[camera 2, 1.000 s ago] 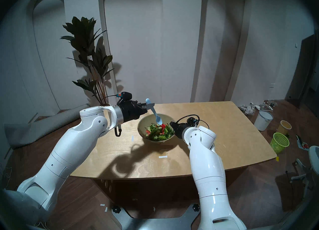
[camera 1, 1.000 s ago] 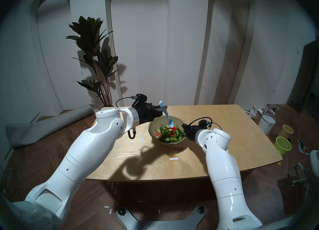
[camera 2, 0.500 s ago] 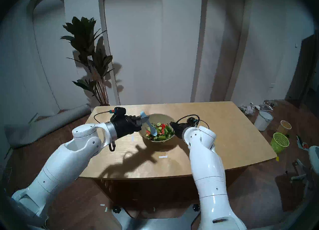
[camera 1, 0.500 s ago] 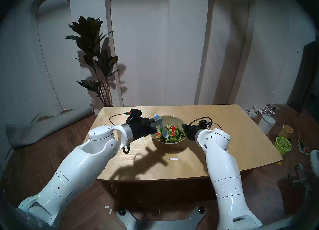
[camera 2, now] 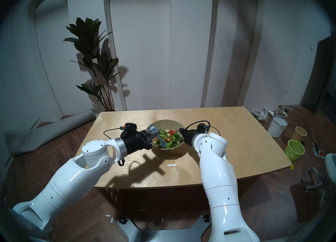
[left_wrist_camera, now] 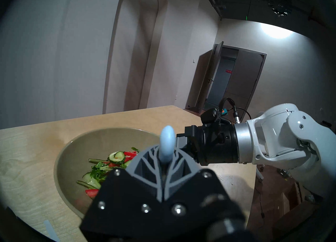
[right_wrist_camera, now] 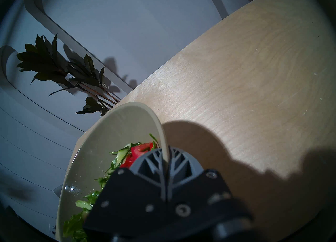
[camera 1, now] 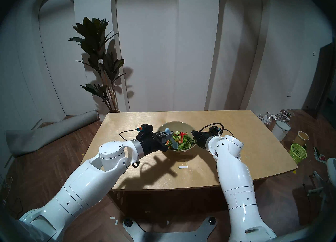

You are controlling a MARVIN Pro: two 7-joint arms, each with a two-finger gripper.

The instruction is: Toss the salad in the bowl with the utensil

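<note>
The left hand (camera 1: 168, 136) is clamped fully on the pale blue utensil (camera 1: 172, 140); its handle end projects above the fingers (left_wrist_camera: 145, 165), and its working end is in the salad (camera 1: 181, 140) at the 8 o'clock side of the bowl (camera 1: 174, 125). The right hand (right_wrist_camera: 164, 160) is closed on the bowl rim at 3 o'clock, with one finger inside and one outside. The bowl stands at the centre of the desk (camera 1: 227, 127).

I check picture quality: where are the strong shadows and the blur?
Head views: the arms cast hard shadows on the table. Right wrist: a dark shadow covers the table beside the bowl. Left wrist: a ceiling lamp glares; the near gripper body is blurred.
</note>
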